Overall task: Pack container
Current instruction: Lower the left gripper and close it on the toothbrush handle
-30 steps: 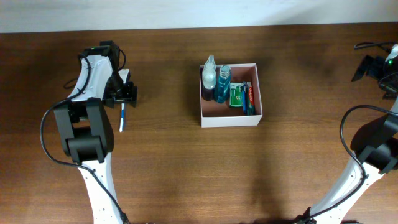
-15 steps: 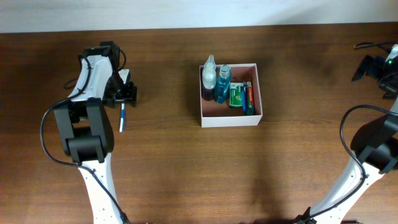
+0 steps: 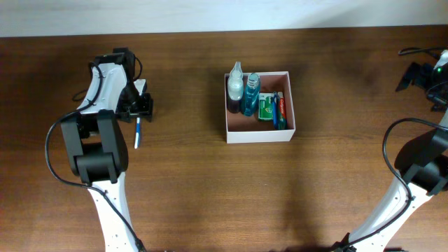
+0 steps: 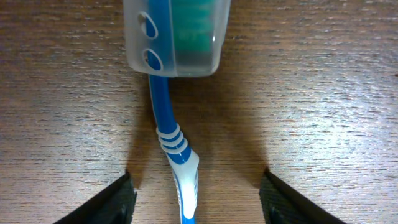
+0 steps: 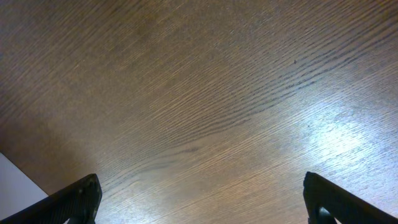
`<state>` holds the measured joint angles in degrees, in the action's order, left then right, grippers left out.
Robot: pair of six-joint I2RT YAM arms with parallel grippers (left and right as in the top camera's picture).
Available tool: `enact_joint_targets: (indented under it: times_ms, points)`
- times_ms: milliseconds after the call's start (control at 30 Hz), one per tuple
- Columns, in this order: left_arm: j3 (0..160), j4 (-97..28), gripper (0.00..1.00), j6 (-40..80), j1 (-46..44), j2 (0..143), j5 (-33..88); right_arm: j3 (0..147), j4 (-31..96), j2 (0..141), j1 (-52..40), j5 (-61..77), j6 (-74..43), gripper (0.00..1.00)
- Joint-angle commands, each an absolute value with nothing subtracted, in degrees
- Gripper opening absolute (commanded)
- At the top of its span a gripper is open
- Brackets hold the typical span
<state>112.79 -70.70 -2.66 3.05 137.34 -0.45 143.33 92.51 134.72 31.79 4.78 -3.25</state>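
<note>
Jaws of left gripper [image 4: 198, 183] apart, astride toothbrush [image 4: 169, 130] handle, not touching; right gripper [image 5: 200, 180] jaws wide open above table [image 5: 186, 93].

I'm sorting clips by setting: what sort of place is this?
Likely a robotics lab bench: a left arm and right arm flank a wooden table holding a box of toiletries and a loose toothbrush.

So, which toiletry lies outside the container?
The blue toothbrush with a capped head, on the table under the left claw; all others sit inside the container.
</note>
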Motion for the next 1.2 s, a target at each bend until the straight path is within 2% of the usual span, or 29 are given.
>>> enact_joint_targets:
  times_ms: [0,67,100,267,533,733,833,1167]
  points:
    - [111.72,-70.94,0.55,-3.09,3.05,136.16,0.23,142.98,92.31,132.92,31.53,5.10,-3.49,0.99]
    - [111.72,-70.98,0.45,-3.05,3.03,136.16,0.25,142.98,92.31,132.92,31.53,5.10,-3.49,0.99]
    - [111.72,-71.00,0.43,-3.03,3.03,136.16,0.25,142.98,92.31,132.92,31.53,5.10,-3.49,0.99]
    - [111.72,-71.96,0.43,-2.57,3.03,136.16,0.23,142.98,92.31,132.92,31.53,5.10,-3.49,0.99]
    - [111.72,-73.25,0.33,-0.86,3.05,136.16,-0.27,142.98,92.31,132.92,31.53,5.10,-3.49,0.99]
    - [111.72,-73.03,0.30,-0.89,3.14,136.16,-2.39,142.98,92.31,132.92,31.53,5.10,-3.49,0.99]
    - [111.72,-72.97,0.20,-0.89,3.14,136.16,-2.76,142.98,92.31,132.92,31.53,5.10,-3.49,0.99]
    - [111.90,-72.44,0.09,-0.89,3.14,136.16,-2.76,142.98,92.31,132.92,31.53,5.10,-3.49,0.99]
